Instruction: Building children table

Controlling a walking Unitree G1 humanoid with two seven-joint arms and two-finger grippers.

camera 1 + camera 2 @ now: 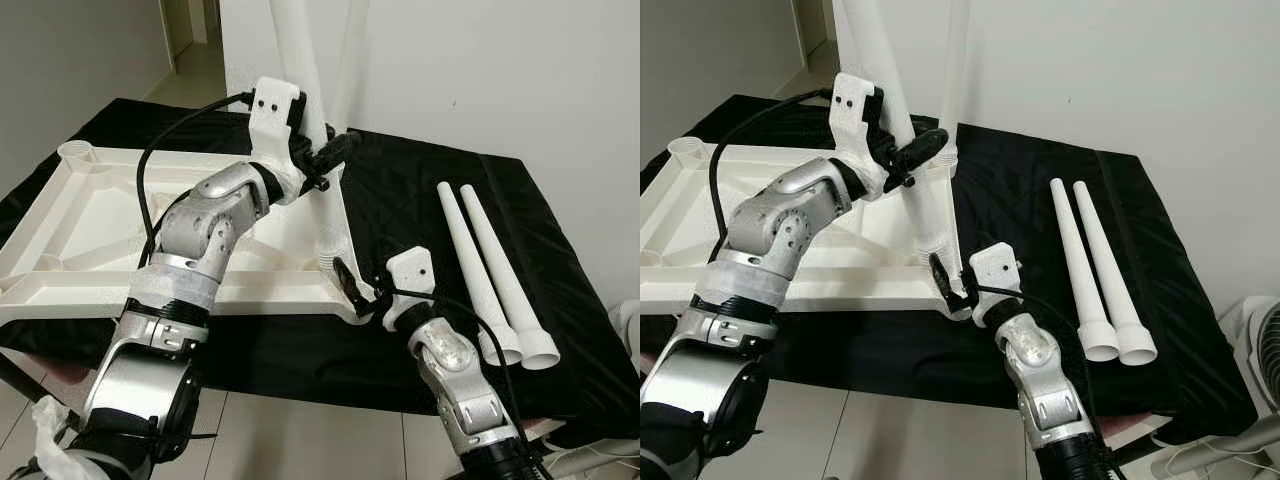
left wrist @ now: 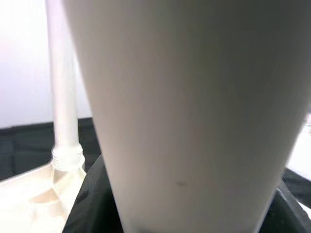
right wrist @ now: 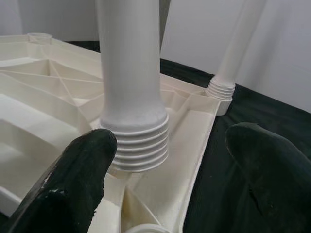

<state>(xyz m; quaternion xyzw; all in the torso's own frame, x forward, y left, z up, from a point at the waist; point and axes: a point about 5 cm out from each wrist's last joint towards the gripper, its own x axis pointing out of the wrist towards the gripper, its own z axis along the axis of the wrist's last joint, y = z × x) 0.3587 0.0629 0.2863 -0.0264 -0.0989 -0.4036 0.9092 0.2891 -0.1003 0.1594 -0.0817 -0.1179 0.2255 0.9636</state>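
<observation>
In the head views, the upturned white plastic tabletop (image 1: 120,215) lies flat on a black-clothed table (image 1: 420,200) by a white wall. One tapered leg (image 1: 318,130) stands nearly upright at the tabletop's near corner, the left tool (image 1: 325,160) clamped on it; the right tool (image 1: 352,290) waits spread at its foot. Two spare legs (image 1: 490,275) lie beside the tabletop. In the right wrist view, black fingertips (image 3: 73,189) flank the leg's ribbed threaded end (image 3: 138,143).

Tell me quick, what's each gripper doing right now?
Left gripper: shut on the near table leg, partway up its shaft.
Right gripper: open, holding nothing, fingers either side of that leg's threaded base at the tabletop corner.
</observation>
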